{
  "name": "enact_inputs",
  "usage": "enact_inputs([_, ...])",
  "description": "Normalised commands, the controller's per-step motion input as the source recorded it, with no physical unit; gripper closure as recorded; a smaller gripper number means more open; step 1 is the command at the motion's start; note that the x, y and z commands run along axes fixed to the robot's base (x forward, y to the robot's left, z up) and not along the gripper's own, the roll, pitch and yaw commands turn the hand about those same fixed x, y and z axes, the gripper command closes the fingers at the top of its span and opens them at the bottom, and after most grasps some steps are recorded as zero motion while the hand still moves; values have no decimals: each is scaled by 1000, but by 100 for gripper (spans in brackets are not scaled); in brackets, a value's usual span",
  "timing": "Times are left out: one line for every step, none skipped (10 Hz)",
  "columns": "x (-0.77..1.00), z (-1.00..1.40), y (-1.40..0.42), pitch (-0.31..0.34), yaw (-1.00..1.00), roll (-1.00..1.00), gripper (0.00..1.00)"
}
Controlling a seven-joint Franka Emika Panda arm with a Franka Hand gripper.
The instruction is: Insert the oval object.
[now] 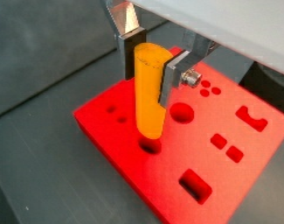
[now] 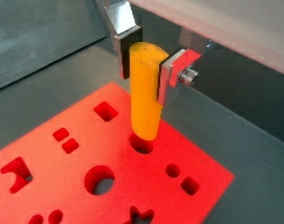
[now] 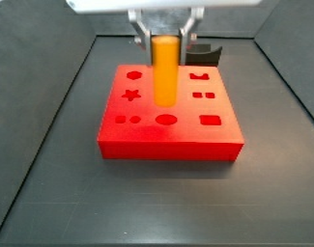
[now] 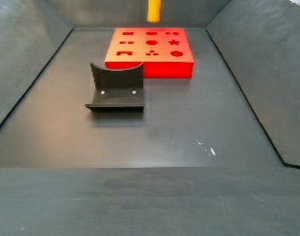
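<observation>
The oval object (image 1: 148,92) is a smooth orange-yellow peg, held upright between the fingers (image 1: 175,74). My gripper (image 1: 152,66) is shut on its upper part, above the red block (image 1: 121,153). Both wrist views show this, with the gripper (image 2: 150,63) holding the peg (image 2: 144,92) over the block (image 2: 62,188). The peg's lower end is just above a dark hole (image 2: 141,145) near the middle of one edge of the block; it has not yet entered. In a side view the gripper (image 3: 166,37) holds the peg (image 3: 166,72) over the block (image 3: 166,145). Another side view shows only the peg (image 4: 153,9) above the block (image 4: 152,64).
The block's top has several other shaped holes, among them a round one (image 2: 100,183) and a rectangular one (image 1: 196,185). The dark fixture (image 4: 115,90) stands on the floor apart from the block; it also shows behind the block (image 3: 203,53). Sloping dark walls (image 4: 23,88) surround the floor.
</observation>
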Motion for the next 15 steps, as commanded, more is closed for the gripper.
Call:
enact_inputs([214,-634,0,-151,0,0,100])
enact_inputs([0,-560,0,-99,0,0,100])
enact_inputs([0,-560,0,-124,0,0,100])
enact_inputs([0,-517,0,-133,0,0,100])
enact_inputs([0,-517,0,-89,0,0,100])
enact_inputs([-103,-409,20,-23,0,3,100])
enact_inputs([-163,-254,103,-33,-49,0,100])
enact_inputs([-91,-129,123,-73,-17,-66,100])
enact_inputs([0,-66,77,-57,0,-70,100])
enact_inputs([0,-49,83,-54,0,-84,100])
enact_inputs([0,-49,43,-50,0,-67,100])
enact_inputs([0,-51,0,0,0,0,100])
enact_inputs([0,-60,-40,0,0,139,100])
enact_inputs([-26,-111,-40,0,6,247,100])
enact_inputs([0,-203,0,0,240,283,100])
